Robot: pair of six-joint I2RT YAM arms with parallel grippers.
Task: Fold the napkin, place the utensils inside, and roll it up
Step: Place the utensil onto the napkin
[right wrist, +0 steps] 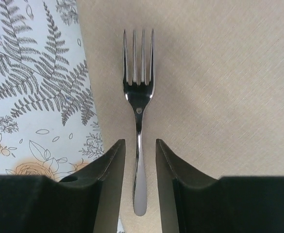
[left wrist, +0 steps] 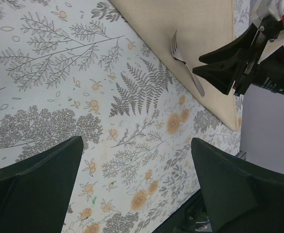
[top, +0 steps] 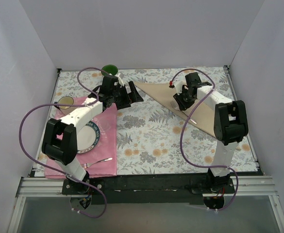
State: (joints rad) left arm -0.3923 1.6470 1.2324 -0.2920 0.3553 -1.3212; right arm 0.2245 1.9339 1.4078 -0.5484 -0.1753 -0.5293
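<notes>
Floral grey-and-orange tablecloth (top: 151, 131) over the bench, pink placemat (top: 108, 145) at left, plate (top: 89, 141) on it, green cup (top: 109, 70) at the far edge, small yellowish cup (top: 65, 102) nearby.

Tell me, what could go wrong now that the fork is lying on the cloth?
The fork lies near the edge of the napkin, so rolling could push it off onto the tablecloth. The right gripper straddles its handle closely; pulling away crooked might knock it askew.
</notes>
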